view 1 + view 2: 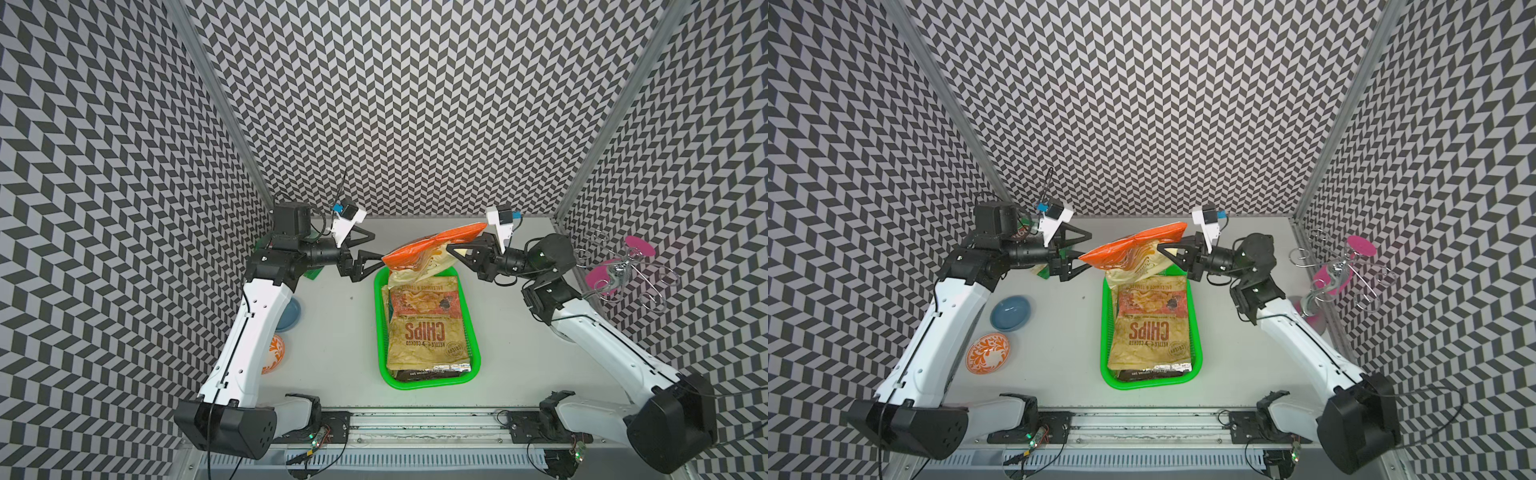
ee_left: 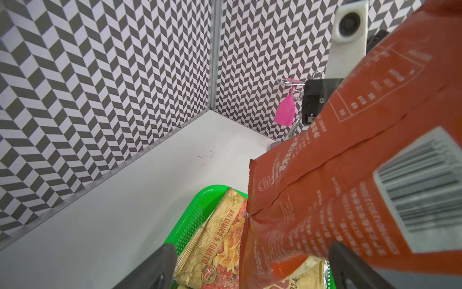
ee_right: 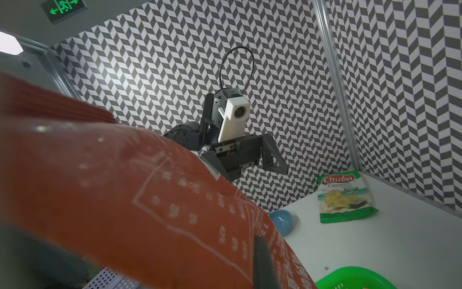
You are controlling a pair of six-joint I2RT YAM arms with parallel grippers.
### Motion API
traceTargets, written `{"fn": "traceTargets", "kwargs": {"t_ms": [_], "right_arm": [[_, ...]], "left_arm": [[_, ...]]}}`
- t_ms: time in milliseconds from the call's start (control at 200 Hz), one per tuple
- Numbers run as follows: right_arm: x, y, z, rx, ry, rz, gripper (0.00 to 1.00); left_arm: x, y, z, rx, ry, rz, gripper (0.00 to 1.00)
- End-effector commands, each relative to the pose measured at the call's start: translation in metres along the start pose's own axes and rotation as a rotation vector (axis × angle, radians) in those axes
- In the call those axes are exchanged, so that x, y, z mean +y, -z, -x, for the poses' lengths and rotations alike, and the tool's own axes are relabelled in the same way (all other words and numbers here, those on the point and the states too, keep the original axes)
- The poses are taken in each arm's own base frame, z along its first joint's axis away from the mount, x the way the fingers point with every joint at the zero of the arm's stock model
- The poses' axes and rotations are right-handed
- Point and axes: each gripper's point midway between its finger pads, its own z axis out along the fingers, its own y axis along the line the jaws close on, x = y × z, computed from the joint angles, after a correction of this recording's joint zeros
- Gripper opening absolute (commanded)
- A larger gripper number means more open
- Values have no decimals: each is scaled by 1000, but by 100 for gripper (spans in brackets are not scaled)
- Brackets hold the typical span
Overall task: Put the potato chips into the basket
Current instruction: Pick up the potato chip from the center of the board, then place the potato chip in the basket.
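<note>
Right gripper point(image 1: 451, 249): jaws clamped on the orange bag point(image 1: 428, 249), pinching the edge nearest its own wrist. The bag hangs tilted in the air between the 2 grippers. Its printed back and barcode face the left wrist view, and its cream lower part droops below the grip.

Left gripper point(image 1: 376, 247): jaws wide apart, holding nothing. The bag's free corner sits between its 2 fingers. The lower fingertip is at that corner in both top views; contact cannot be told.

Basket point(image 1: 473, 332): on the table below the grippers, reaching from under them toward the arm bases. Its end under the grippers lies beneath the hanging bag; whether bag and contents touch cannot be told.
- tan "CHIPS" bag point(image 1: 428, 340) on top
- "Balsamico & Tomato" bag point(image 1: 424, 299) at the end nearer the grippers
- dark bag point(image 1: 428, 374), only its edge showing, at the end away from them

Chuba bag point(image 3: 342, 197): flat on the table behind the left gripper, near the back wall, outside the basket.

Blue bowl point(image 1: 1010, 312) and orange-patterned bowl point(image 1: 987, 352): beside the left arm, well apart from both grippers.
</note>
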Motion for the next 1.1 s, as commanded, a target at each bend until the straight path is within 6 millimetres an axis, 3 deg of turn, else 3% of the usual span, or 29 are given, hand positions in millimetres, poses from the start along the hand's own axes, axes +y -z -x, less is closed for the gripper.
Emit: {"fn": "traceTargets", "kwargs": {"t_ms": [0,280,546,871,1097], "right_arm": [[-13,2,-5,28,-18,-98,0],[-16,2,-14,59,-104,-134,0],[-19,-3,-20,62,-167,-154,0],[-23,-5,-6,12,-220,-190,0],[-27,-6,7,-12,-217,-222,0]], "left_arm": [[-27,0,-4,9,-120,-110,99],[-43,0,-21,9,-230,-146,99],[-50,-13,-21,-18,-230,-176,99],[-26,-20,-17,-51,-224,-6,99],[-34,-19,-28,-11,-271,-39,99]]}}
